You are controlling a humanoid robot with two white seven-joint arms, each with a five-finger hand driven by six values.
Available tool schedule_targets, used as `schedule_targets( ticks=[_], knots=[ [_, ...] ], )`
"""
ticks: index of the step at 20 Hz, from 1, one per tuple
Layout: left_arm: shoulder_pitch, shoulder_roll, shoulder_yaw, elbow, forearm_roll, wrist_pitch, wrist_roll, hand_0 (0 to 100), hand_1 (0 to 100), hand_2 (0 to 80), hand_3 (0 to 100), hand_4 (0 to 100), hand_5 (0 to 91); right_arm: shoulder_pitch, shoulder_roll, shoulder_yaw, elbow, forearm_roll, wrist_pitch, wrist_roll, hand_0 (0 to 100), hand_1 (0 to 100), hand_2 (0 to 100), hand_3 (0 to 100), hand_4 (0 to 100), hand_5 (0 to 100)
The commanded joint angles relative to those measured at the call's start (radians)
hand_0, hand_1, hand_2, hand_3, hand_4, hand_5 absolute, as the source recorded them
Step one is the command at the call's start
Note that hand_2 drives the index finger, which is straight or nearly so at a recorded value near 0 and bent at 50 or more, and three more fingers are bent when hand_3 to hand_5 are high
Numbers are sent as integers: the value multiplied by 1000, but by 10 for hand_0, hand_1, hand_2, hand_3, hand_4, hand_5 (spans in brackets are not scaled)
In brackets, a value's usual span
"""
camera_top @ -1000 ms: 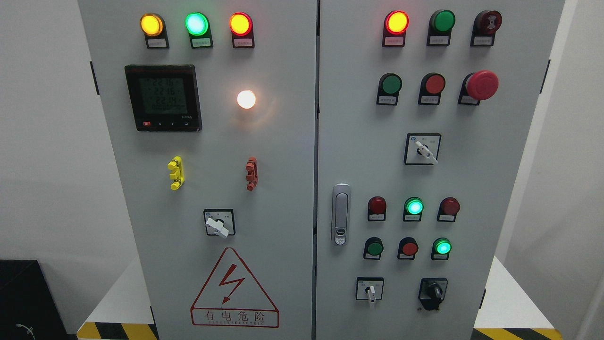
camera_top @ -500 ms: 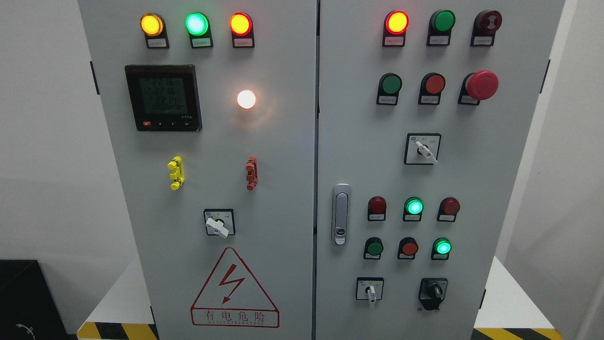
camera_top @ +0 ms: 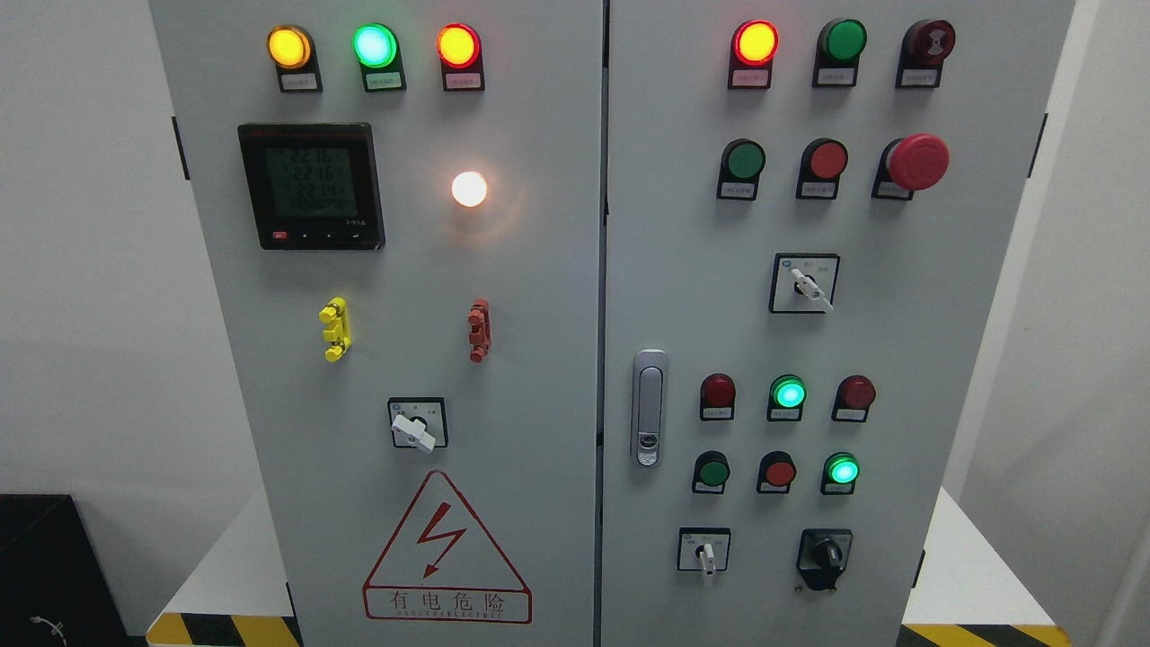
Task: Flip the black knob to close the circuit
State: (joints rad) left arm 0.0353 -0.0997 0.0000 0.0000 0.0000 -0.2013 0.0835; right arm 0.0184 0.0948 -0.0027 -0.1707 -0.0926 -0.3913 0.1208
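The black knob (camera_top: 824,557) sits at the lower right of the right door of a grey electrical cabinet (camera_top: 557,359), its handle pointing roughly downward. To its left is a white rotary switch (camera_top: 706,553). Above it are a lit green lamp (camera_top: 843,470) and a red button (camera_top: 779,472). Neither of my hands is in view.
The left door carries a digital meter (camera_top: 312,185), a lit white lamp (camera_top: 469,189), yellow (camera_top: 334,329) and red (camera_top: 480,330) clips, a white switch (camera_top: 415,428) and a warning triangle (camera_top: 445,553). A door handle (camera_top: 649,407) and a red emergency button (camera_top: 916,162) are on the right door.
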Motion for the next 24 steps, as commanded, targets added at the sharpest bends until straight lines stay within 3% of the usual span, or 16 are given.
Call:
schedule_targets(
  ticks=[1, 9, 14, 17, 20, 24],
  knots=[
    [0, 0, -20, 21, -21, 0, 1, 0, 0, 0, 0, 0, 0, 9, -7, 53, -226, 25, -112, -50, 0, 155, 63, 205, 146, 0],
    [0, 0, -20, 21, -21, 0, 1, 0, 0, 0, 0, 0, 0, 35, -9, 40, -634, 158, -115, -144, 0, 169, 102, 296, 231, 37],
    [0, 0, -20, 23, -21, 0, 1, 0, 0, 0, 0, 0, 0, 48, -4, -17, -835, 262, -115, -153, 0, 174, 181, 400, 309, 142],
    [0, 0, -20, 23, -21, 0, 1, 0, 0, 0, 0, 0, 0, 54, 2, -80, -949, 397, -113, -156, 0, 181, 297, 531, 419, 256],
    [0, 0, -20, 23, -21, 0, 1, 0, 0, 0, 0, 0, 0, 60, 2, -100, -1053, 493, -107, -181, 0, 189, 413, 634, 508, 377],
    [0, 0, -20, 23, -21, 0, 1, 0, 0, 0, 0, 0, 0, 77, 3, -105, -1202, 602, -19, -219, 0, 166, 626, 806, 644, 559]
  ],
)
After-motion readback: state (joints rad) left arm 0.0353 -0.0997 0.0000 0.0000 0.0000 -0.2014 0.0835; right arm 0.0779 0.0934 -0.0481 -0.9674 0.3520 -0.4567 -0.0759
